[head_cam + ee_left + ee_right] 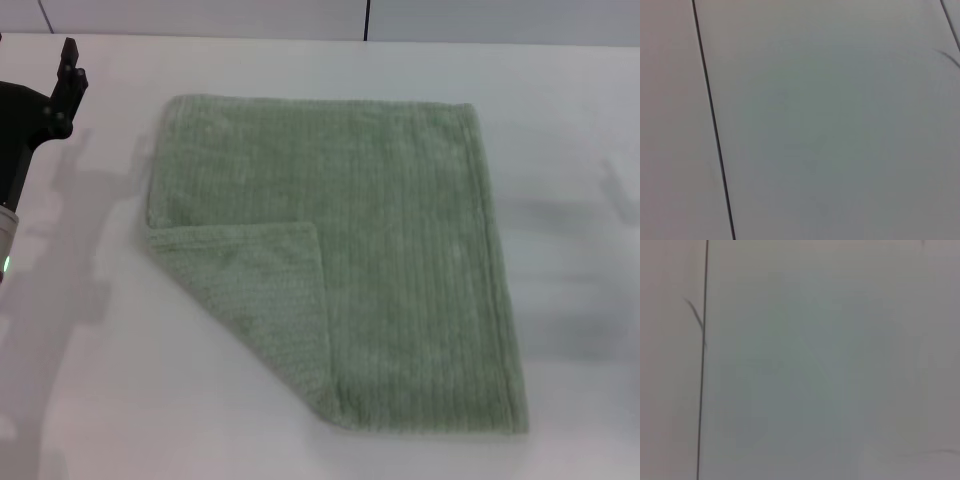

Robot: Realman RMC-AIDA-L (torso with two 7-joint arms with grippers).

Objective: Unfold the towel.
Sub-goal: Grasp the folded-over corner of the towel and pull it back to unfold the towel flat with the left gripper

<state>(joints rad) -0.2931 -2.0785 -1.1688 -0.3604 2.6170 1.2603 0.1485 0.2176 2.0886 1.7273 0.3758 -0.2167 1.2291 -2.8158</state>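
The pale sage-green towel (390, 250) lies flat on the white table (90, 400) in the head view. Its near left corner (260, 285) is folded over onto the towel as a triangular flap. My left gripper (68, 80) is raised at the far left edge of the head view, well left of the towel and apart from it. My right gripper is out of view. Both wrist views show only pale wall panels with dark seams, no towel.
The white table runs around the towel on all sides. A wall with a dark vertical seam (366, 18) stands behind the table's far edge. My left arm's dark body (15, 130) fills the left edge of the head view.
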